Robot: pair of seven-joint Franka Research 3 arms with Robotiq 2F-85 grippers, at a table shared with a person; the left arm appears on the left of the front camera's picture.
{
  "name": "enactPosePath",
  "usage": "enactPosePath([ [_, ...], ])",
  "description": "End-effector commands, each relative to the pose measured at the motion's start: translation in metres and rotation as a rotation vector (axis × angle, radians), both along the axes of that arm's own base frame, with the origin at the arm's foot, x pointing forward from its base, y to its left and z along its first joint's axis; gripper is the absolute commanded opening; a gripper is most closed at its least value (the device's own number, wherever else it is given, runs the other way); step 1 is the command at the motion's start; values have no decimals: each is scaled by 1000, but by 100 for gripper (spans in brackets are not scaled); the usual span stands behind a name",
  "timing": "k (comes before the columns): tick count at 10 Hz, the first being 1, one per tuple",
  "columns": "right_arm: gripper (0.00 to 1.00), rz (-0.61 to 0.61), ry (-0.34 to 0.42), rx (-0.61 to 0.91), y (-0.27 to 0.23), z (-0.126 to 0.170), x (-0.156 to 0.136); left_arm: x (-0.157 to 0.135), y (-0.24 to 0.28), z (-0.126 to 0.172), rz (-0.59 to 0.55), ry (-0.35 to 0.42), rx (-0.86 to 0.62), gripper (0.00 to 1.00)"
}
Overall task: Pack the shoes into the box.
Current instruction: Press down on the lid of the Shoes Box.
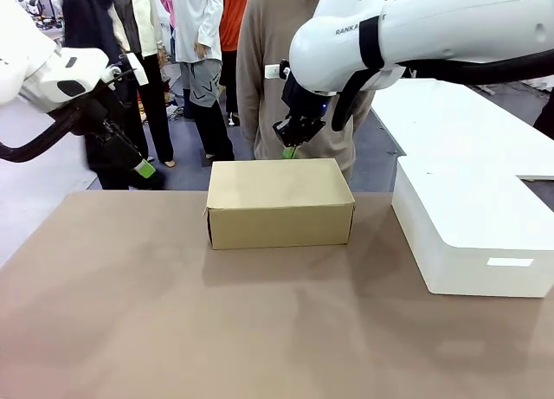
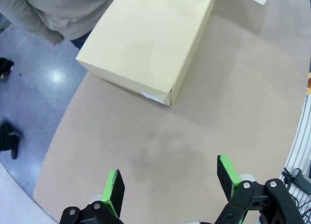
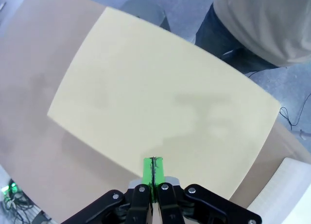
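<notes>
Box: you see the box (image 1: 280, 202) shut, lid flat, in the middle of the brown table (image 1: 173, 330); its front wall faces you in the front view, with nothing of its inside on show.
Left gripper: in the front view the left gripper (image 1: 143, 168) is held high over the table's left part, well apart from the box, pointing down toward the table.
Left fingers: your left wrist view settles what the front view leaves unclear, that the green pads (image 2: 113, 186) stand spread wide with bare table between them and nothing held.
Right gripper: the right gripper (image 1: 290, 151) sits just above the box's far top edge in the front view; it does not touch the lid.
Right fingers: your right wrist view shows the right gripper's two green pads (image 3: 152, 169) pressed together, holding nothing, over the lid.
Person: a person in a beige top (image 1: 268, 61) stands at the far side, right behind the box.
White box: a larger white box (image 1: 472, 234) rests at the table's right, apart from the cardboard one.
</notes>
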State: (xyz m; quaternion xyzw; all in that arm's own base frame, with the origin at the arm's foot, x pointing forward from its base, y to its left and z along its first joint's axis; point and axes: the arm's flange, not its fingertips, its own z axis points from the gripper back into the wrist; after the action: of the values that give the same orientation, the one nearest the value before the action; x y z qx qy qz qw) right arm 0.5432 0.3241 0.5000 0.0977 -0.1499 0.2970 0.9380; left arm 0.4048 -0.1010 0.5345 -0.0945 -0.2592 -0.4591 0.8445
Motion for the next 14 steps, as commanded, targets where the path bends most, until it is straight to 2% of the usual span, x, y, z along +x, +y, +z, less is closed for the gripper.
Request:
enactPosePath([
  [1,0,52,-16,39,-24,3,-33,-1,2,0,5,-6,9,100],
  [4,0,154,-18,83,-48,24,-84,-1,2,0,5,-6,9,100],
  [5,6,166,-19,75,-57,28,-102,-1,2,0,5,-6,9,100],
  [9,86,181,16,21,-88,28,-174,-1,2,0,5,-6,9,100],
  [10,100,172,10,9,-94,26,-185,-1,2,0,5,-6,9,100],
  [14,100,124,-21,-103,-108,13,-227,-1,2,0,5,-6,9,100],
])
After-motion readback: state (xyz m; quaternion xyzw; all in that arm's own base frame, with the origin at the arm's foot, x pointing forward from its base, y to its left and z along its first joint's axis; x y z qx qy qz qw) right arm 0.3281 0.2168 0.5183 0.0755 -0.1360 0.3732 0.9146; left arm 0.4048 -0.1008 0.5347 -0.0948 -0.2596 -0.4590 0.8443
